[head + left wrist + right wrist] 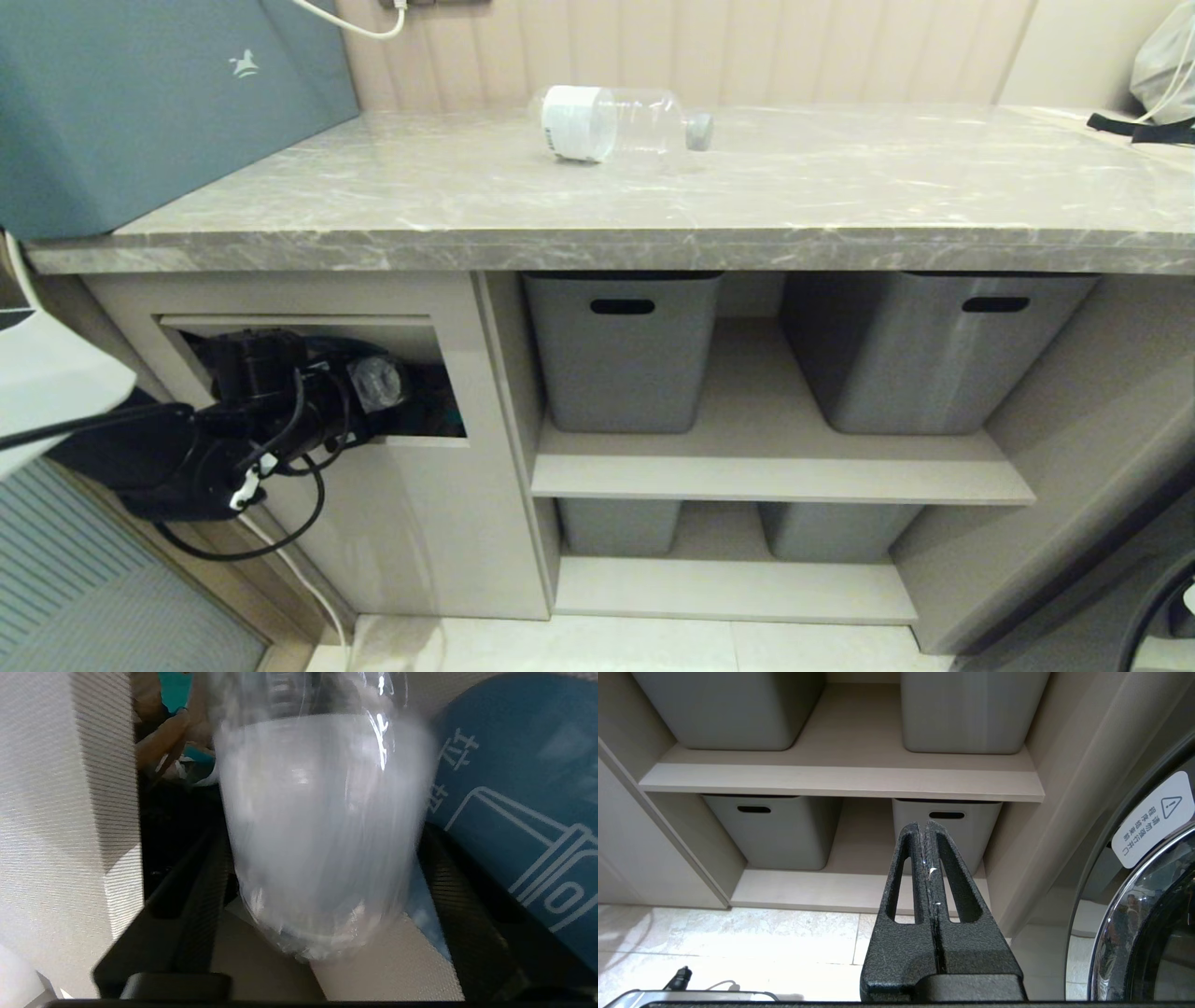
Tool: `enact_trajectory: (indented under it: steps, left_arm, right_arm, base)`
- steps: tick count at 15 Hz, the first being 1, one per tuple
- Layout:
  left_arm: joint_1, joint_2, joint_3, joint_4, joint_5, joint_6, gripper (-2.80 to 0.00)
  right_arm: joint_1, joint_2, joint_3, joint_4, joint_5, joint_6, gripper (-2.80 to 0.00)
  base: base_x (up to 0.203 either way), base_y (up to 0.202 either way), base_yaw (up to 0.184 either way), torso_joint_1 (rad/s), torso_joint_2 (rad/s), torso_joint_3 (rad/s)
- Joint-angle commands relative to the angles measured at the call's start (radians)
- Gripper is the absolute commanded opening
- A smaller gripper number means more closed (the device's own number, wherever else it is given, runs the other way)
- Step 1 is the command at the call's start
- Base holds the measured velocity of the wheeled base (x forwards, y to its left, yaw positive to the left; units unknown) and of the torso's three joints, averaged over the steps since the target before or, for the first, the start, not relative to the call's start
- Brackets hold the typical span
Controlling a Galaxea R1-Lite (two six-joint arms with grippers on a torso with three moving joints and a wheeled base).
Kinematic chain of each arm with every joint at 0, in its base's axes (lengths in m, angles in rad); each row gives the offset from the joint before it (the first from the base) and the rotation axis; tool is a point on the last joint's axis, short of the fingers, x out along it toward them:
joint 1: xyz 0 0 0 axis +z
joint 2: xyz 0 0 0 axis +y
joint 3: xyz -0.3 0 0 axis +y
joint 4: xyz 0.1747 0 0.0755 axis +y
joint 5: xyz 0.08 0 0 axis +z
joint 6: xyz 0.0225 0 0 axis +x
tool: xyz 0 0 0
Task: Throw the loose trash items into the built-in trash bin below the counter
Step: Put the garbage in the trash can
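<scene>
Nearest, down low on the robot's right, the right hand [927, 858] is hanging parked in front of the lower shelf [840, 781] with its fingers pressed together, gripping nothing; grey tubs [773, 833] are sitting behind it.

A little farther in, on the robot's left, the left hand [359, 397] is reaching into the trash bin [439, 523] below the counter [597, 247], pushing the tilting flap [518, 812] inward — its blue sticker is showing right beside the hand in the left wrist view. One bottle [322, 835] is sitting between the two fingers [205, 882], which are standing apart on either side of it. Whether they are still pinching it or have just let go I cannot tell; it is smeared as if sliding. In the head view the bottle is showing inside the opening, at the hand's tip.

Farthest back, a second bottle [616, 123] is lying on its side on the counter, well apart from both hands.

My judgement — the task is roughly halfway: the first bottle is at the point of being dropped, and the one on the counter is not yet picked up.
</scene>
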Motion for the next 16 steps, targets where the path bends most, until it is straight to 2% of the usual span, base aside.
enact_trajectory:
  steps: [1, 3, 6, 8, 10, 16]
  left_arm:
    - [0.000, 0.005, -0.014, 0.002, 0.000, -0.009, 0.00]
    - [0.001, 0.005, -0.023, 0.011, 0.000, -0.004, 0.00]
    - [0.001, 0.012, -0.044, 0.011, 0.000, 0.051, 0.00]
    - [0.001, 0.005, -0.036, 0.011, 0.000, 0.050, 0.00]
    - [0.001, -0.042, 0.016, 0.022, 0.000, 0.047, 0.00]
    - [0.028, -0.225, 0.291, 0.028, 0.014, 0.047, 0.00]
  right_arm:
    - [0.000, 0.002, 0.000, 0.000, 0.000, -0.001, -2.80]
    - [0.000, 0.002, 0.000, 0.000, 0.001, 0.000, -2.80]
    - [0.000, 0.000, 0.000, 0.000, -0.001, 0.000, -2.80]
    - [0.000, 0.002, 0.000, 0.000, -0.001, -0.001, -2.80]
    - [0.000, 0.001, 0.000, 0.000, -0.001, 0.000, -2.80]
    - [0.000, 0.002, 0.000, 0.000, -0.001, 0.000, -2.80]
  base:
    - [0.000, 0.000, 0.000, 0.000, 0.00, 0.000]
    - [0.000, 0.000, 0.000, 0.000, 0.00, 0.000]
    - [0.000, 0.000, 0.000, 0.000, 0.00, 0.000]
    - [0.000, 0.000, 0.000, 0.000, 0.00, 0.000]
    - [0.000, 0.000, 0.000, 0.000, 0.00, 0.000]
    - [0.000, 0.000, 0.000, 0.000, 0.00, 0.000]
